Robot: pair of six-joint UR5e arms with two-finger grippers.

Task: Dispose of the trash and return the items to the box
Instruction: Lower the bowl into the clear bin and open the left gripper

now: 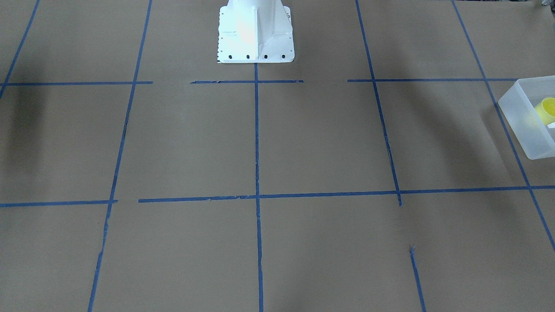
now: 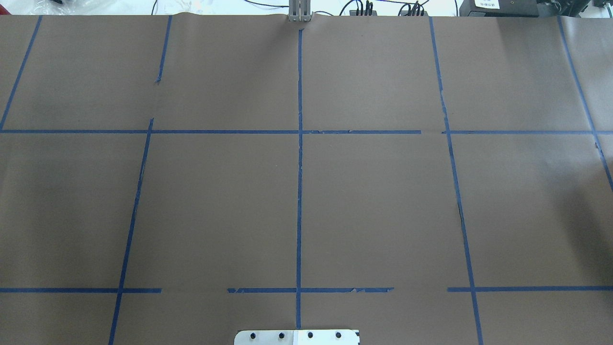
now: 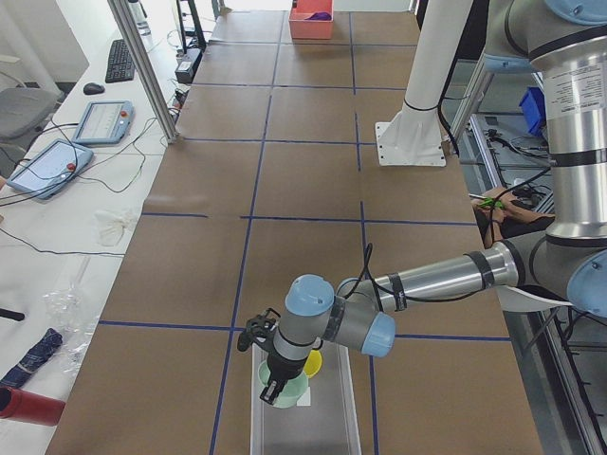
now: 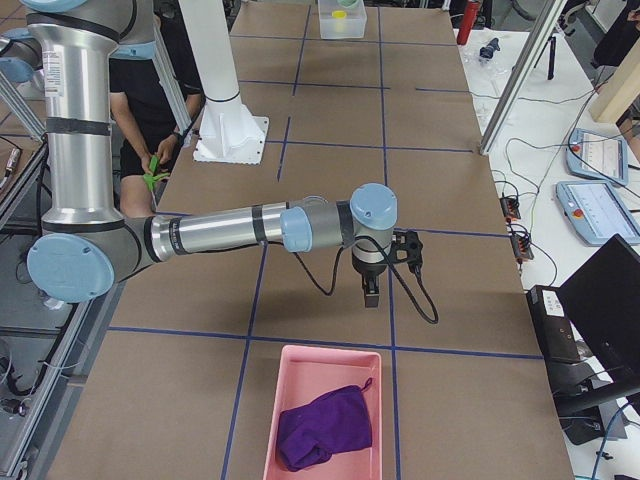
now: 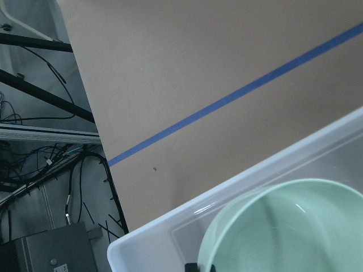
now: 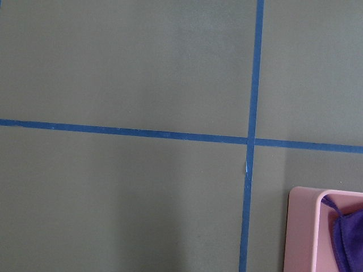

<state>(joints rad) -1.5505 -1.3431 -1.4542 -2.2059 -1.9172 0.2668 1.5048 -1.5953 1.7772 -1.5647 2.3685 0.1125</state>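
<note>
The frosted white box (image 3: 308,427) stands at the table's end on my left; it also shows in the front-facing view (image 1: 527,123) and in the left wrist view (image 5: 170,238). The yellow cup (image 3: 313,363) lies inside it and shows in the front-facing view too (image 1: 547,109). My left gripper (image 3: 273,387) is above the box, and in the left wrist view (image 5: 199,266) its tips pinch the rim of the mint-green bowl (image 5: 283,226). My right gripper (image 4: 370,290) hangs above bare table; I cannot tell whether it is open or shut.
A pink tray (image 4: 300,380) holding a purple cloth (image 4: 325,428) sits at the table's end on my right, close to the right gripper. Its corner shows in the right wrist view (image 6: 309,226). The white robot base (image 1: 256,32) stands at mid table edge.
</note>
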